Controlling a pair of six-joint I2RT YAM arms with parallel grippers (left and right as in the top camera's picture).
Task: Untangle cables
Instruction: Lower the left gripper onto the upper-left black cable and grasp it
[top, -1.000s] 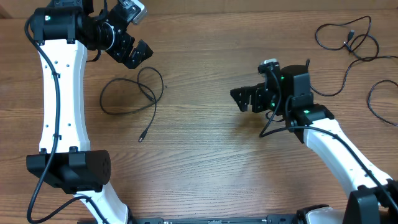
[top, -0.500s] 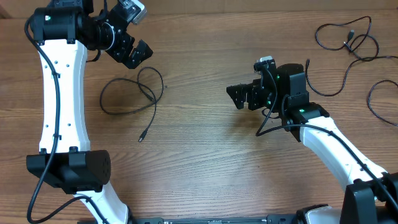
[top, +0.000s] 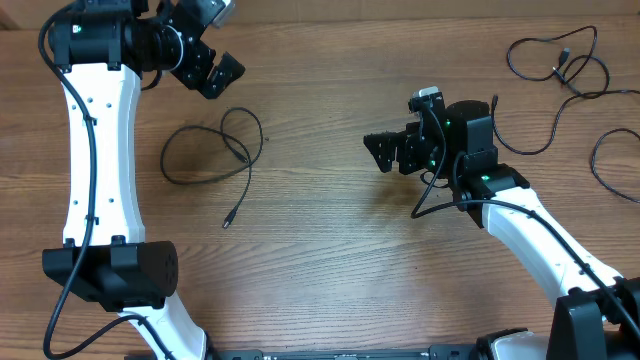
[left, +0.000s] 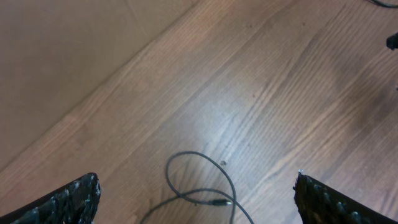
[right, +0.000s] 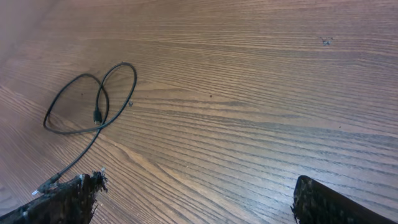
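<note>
One thin black cable (top: 205, 152) lies in a loose loop at the left of the table, its plug end (top: 227, 222) pointing to the front. It also shows in the left wrist view (left: 199, 190) and in the right wrist view (right: 93, 102). More thin black cables (top: 560, 60) lie in loops at the far right, one at the right edge (top: 610, 165). My left gripper (top: 215, 72) is open and empty, above and behind the loop. My right gripper (top: 385, 152) is open and empty over bare wood mid-table.
The wooden table (top: 320, 260) reaches a back edge near the top. The left arm's white link (top: 95, 150) stands left of the loop. The right arm's own thick black cable (top: 440, 195) hangs by its wrist.
My left gripper has lifted slightly up and back from the loop. My right gripper moved a little left earlier and now holds still. The cables have not moved.
</note>
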